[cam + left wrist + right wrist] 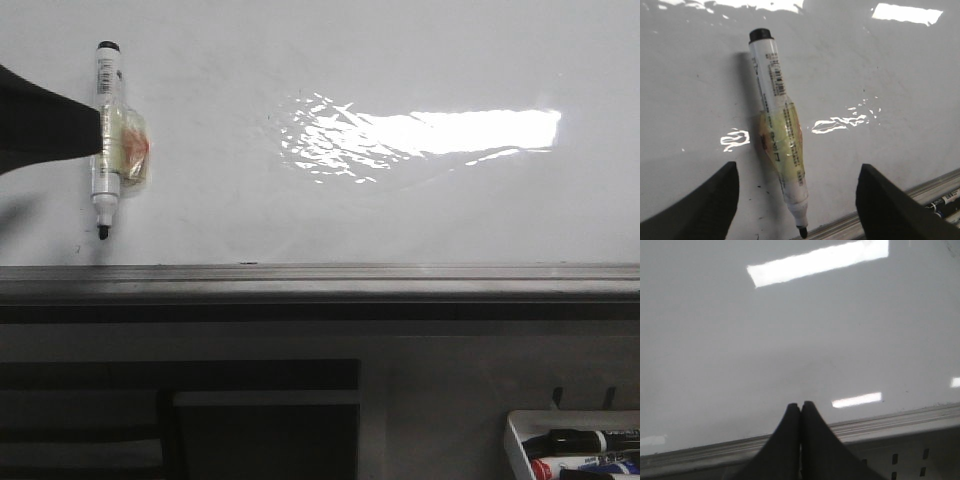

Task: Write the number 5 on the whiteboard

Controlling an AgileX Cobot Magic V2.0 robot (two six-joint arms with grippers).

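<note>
We start with the whiteboard (400, 210), which fills the scene, glossy white with a bright glare patch, bare of any digit we can make out, so the number 5 is not yet written. Its grey edge strip (320, 278) runs along the near side of the board. Beyond that strip, off the board at the right, sits a small tray (520, 440) with spare pens.

The marker (106, 140) lies flat on the board, well to the left of the glare patch, its uncapped black tip toward the edge strip and just short of it, its black end cap pointing away. A band of yellowish tape is wrapped round its middle.

The step in hand, we judge, is picking that marker up. To do it well we should close on the taped middle, squarely across the barrel, so the pen does not roll or pivot, and keep the tip clear of the board until we are ready, or we smear a stray line where the digit belongs.

The left gripper (797, 195) hangs over the marker with its dark fingers (705, 200) spread wide either side of the barrel, touching nothing; in the front view the arm reaches in from the left to the taped section. The right gripper (800, 415) hovers over bare board near the edge strip, its jaws pressed together with nothing between them
</note>
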